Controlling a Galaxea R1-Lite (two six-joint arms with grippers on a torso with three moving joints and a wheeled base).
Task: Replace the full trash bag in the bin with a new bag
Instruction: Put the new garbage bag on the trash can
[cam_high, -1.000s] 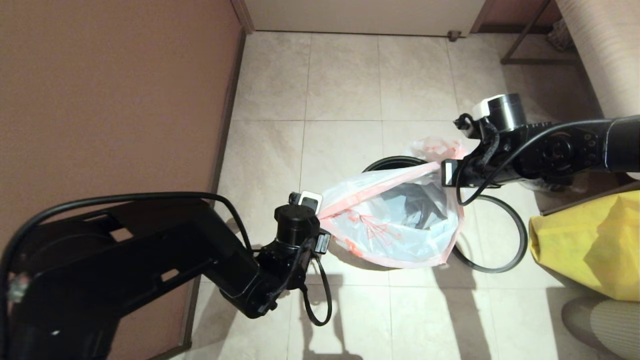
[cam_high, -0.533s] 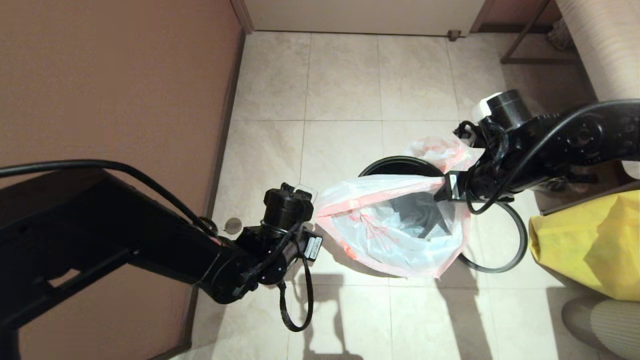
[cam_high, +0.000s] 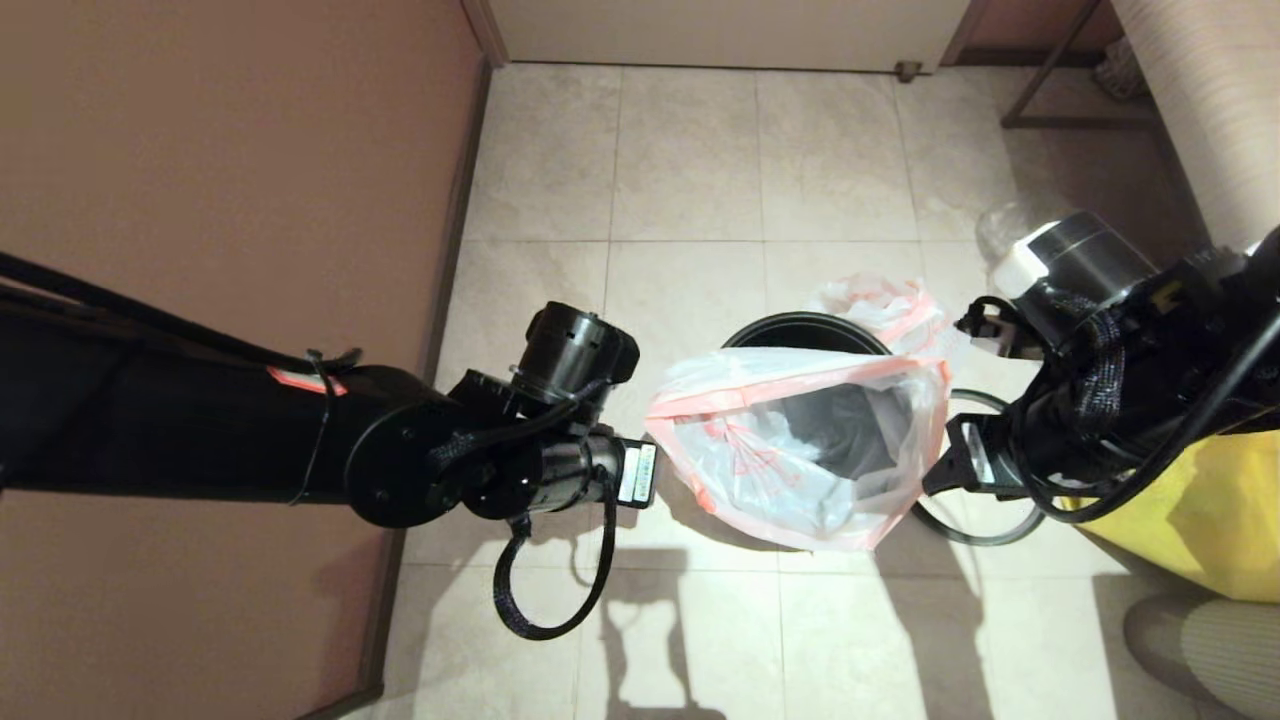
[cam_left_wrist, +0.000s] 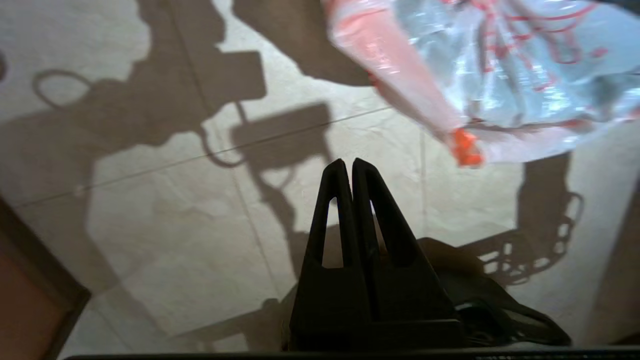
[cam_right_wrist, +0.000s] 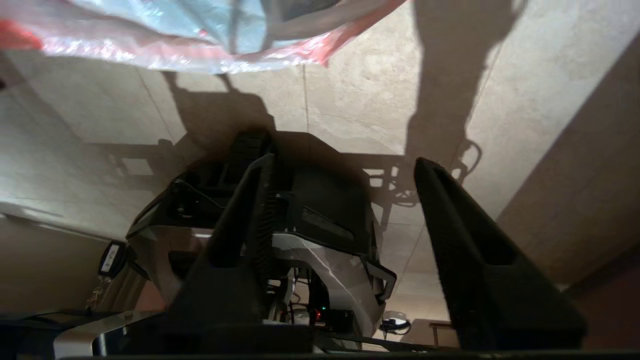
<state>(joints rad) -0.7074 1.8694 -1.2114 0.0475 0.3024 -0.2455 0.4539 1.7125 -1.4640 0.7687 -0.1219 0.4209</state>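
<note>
The new bag (cam_high: 770, 470) hangs over the front of the bin (cam_high: 790, 328) with its mouth wide open, and the bin's dark inside shows through it. Behind the bin sits the full trash bag (cam_high: 880, 300), crumpled white and red. The bin's loose ring (cam_high: 975, 541) lies on the floor to the right. My left gripper (cam_left_wrist: 348, 162) is shut on nothing, over bare tiles left of the new bag (cam_left_wrist: 500, 75). My right gripper (cam_right_wrist: 345, 160) is open and empty, right of the bag, whose edge (cam_right_wrist: 200, 35) hangs beyond its fingertips.
A brown wall (cam_high: 230, 180) runs along the left. A yellow bag (cam_high: 1190, 500) sits at the right, and furniture legs (cam_high: 1050, 90) stand at the back right. My own base (cam_right_wrist: 300, 240) shows in the right wrist view. Pale tiles lie around the bin.
Both grippers have let go of the new bag's rim and drawn away upwards, the right also towards the near right. The bag now hangs slack over the bin.
</note>
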